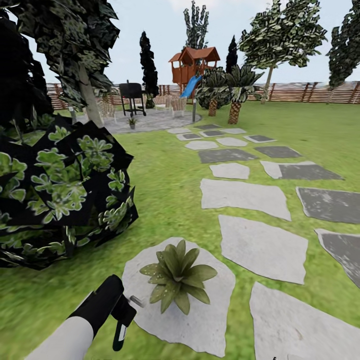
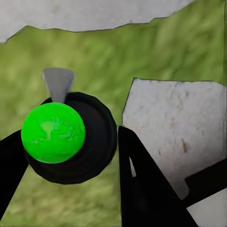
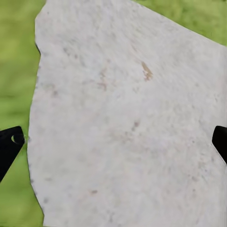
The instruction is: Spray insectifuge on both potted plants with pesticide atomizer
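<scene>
Left fingers: your left gripper (image 2: 71, 156) is closed around the pesticide atomizer (image 2: 71, 137); one dark finger (image 2: 142, 189) presses its side, the other shows at the frame's edge.
Atomizer: in the left wrist view you look down on its round dark body with a bright green cap (image 2: 53, 132); a grey nozzle (image 2: 58, 82) juts away from the fingers.
Axis: in the head view the left gripper (image 1: 119, 312) hangs low over the grass, and the small grey nozzle tip (image 1: 136, 300) points toward the near potted plant (image 1: 177, 275).
Hidden: your arm covers the bottle's body in the head view; the near plant's pot sits under its leaves.
Right fingers: your right gripper (image 3: 113, 142) is spread wide, only dark tips (image 3: 9, 144) at the frame's sides, holding nothing, over a pale stepping stone (image 3: 123, 118).
Near plant: on a stepping stone (image 1: 200, 320) in the lawn (image 1: 165, 190).
Far plant: a second potted plant (image 1: 132, 121) stands on the round patio (image 1: 155, 120), too small for detail.
</scene>
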`<state>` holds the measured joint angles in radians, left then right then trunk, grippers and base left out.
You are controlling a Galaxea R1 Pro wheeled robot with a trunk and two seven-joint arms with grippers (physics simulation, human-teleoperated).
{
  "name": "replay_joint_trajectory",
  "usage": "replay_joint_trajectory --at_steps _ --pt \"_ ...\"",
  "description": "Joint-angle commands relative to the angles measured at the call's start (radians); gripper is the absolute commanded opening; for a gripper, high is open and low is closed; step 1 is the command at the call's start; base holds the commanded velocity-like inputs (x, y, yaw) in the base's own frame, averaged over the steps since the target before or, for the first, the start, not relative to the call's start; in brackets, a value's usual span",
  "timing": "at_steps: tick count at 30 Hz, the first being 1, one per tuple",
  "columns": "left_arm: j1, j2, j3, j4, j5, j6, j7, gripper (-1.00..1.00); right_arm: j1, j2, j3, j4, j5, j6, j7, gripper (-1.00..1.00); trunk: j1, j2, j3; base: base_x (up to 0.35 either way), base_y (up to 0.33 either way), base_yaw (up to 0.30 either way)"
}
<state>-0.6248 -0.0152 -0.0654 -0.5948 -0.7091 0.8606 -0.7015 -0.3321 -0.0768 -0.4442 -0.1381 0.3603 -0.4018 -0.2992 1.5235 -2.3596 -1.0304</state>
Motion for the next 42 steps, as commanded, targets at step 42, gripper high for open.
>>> replay_joint_trajectory --at_steps 42 --pt "-0.001 0.001 0.073 -0.005 -0.010 0.005 -0.006 -1.00 -0.001 0.002 -0.007 0.002 0.011 -0.003 -0.003 1.00 0.000 0.000 -0.009 -0.035 -0.291 0.159"
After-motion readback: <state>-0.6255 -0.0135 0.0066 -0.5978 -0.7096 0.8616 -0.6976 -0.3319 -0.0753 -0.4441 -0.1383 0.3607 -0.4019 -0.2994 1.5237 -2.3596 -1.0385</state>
